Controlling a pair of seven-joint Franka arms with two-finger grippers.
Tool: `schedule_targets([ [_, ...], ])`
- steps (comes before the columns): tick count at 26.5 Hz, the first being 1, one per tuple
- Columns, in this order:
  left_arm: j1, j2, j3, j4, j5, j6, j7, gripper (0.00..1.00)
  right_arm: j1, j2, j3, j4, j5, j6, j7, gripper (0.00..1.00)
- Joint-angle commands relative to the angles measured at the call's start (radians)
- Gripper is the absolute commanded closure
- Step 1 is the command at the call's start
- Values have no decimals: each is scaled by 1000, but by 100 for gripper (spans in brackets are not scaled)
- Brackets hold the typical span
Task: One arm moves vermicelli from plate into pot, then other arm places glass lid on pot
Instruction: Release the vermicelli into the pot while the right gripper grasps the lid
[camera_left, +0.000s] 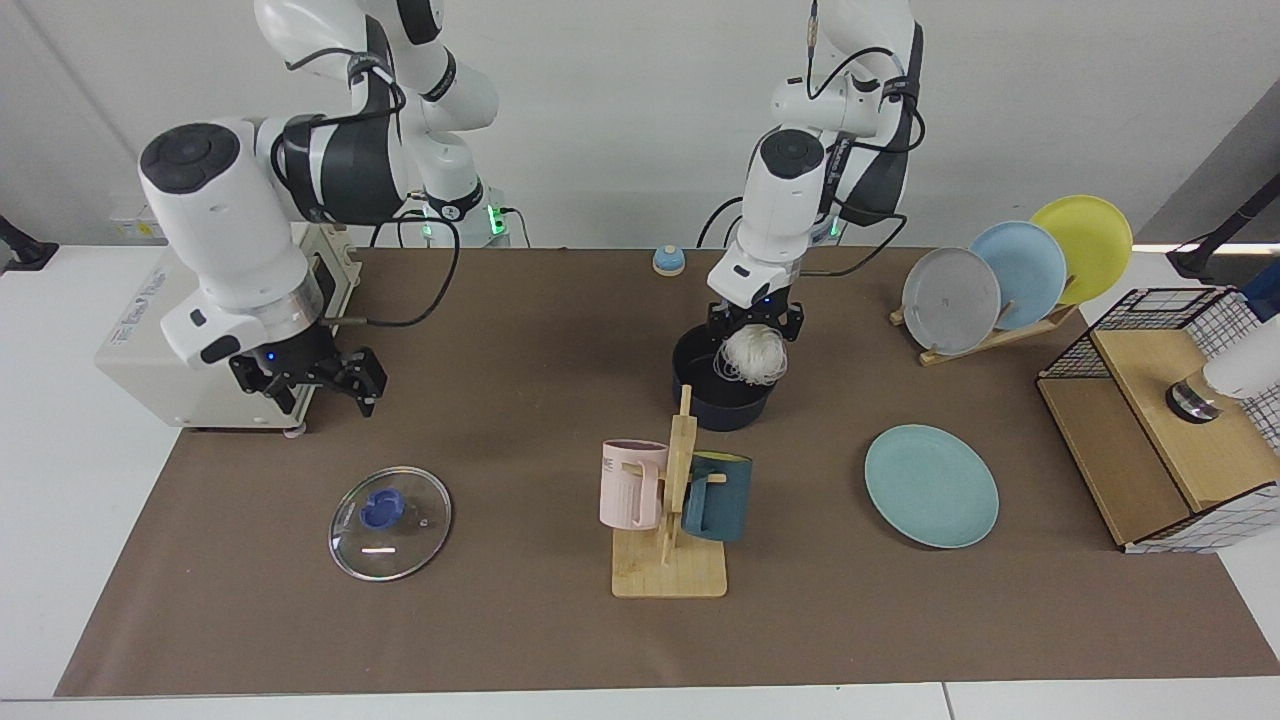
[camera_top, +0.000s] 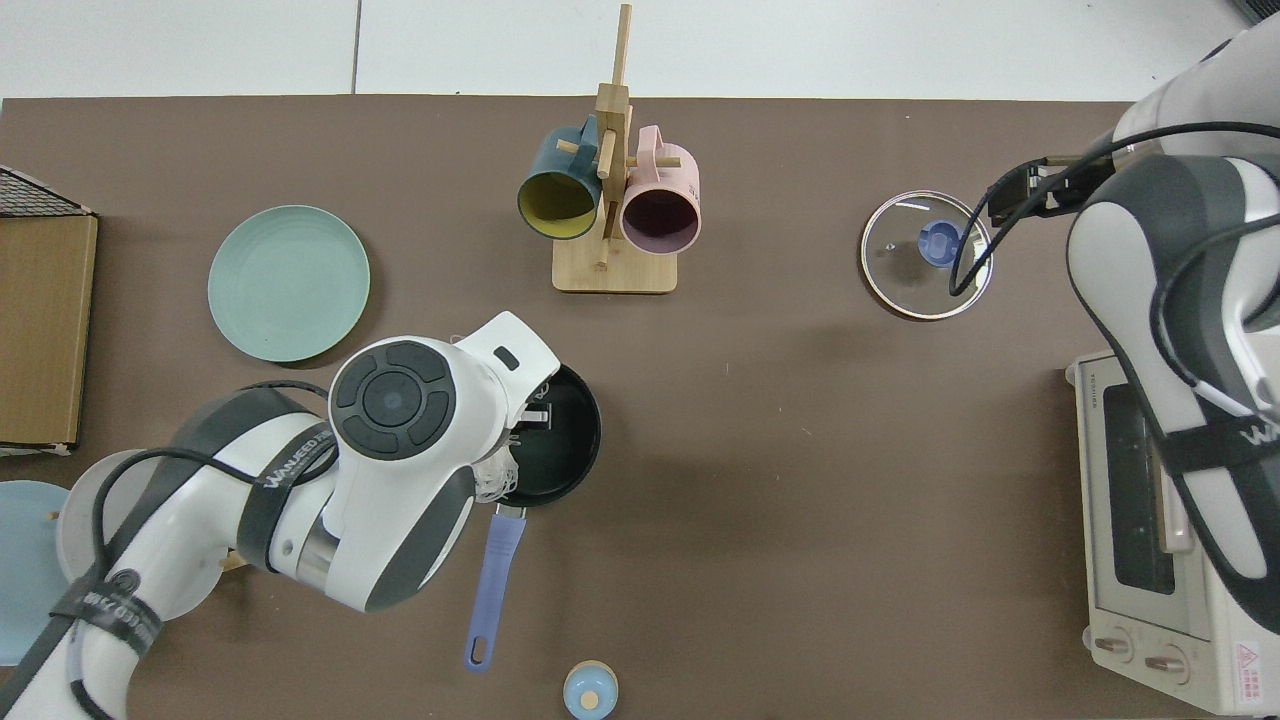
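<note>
Left tool (camera_left: 754, 325) with vermicelli (camera_left: 752, 354) over pot (camera_left: 724, 398).

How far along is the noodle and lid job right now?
Done: the round teal plate is bare. In hand: the left gripper holds the white vermicelli tangle over the dark saucepan with the blue handle, not yet released. Left: drop the noodles, then the open right gripper, above and behind the clear glass lid, must set it on the pot.
</note>
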Motion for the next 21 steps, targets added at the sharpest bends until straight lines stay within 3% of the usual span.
schedule_targets([
  [1, -28, 69, 8, -20, 48, 90, -54, 100, -14, 167, 5, 125, -4, 88, -30, 1],
  [7, -42, 85, 8, -71, 64, 161, -62, 100, -5, 285, 5, 170, -6, 199, -27, 1],
  [13, -42, 99, 8, -82, 74, 171, -60, 100, 8, 314, 12, 151, -3, 248, -27, 1],
  [14, -42, 102, 8, -82, 79, 171, -54, 83, 20, 316, 12, 147, -1, 248, -26, 1],
  [15, -39, 103, 8, -82, 90, 173, -45, 45, 28, 317, 12, 139, 2, 248, -26, 1],
  [16, -37, 105, 8, -80, 102, 173, -40, 0, 31, 317, 12, 130, 7, 248, -26, 1],
  [21, -37, 105, 6, -73, 114, 165, -57, 0, 34, 316, 12, 82, 16, 276, -23, 1],
])
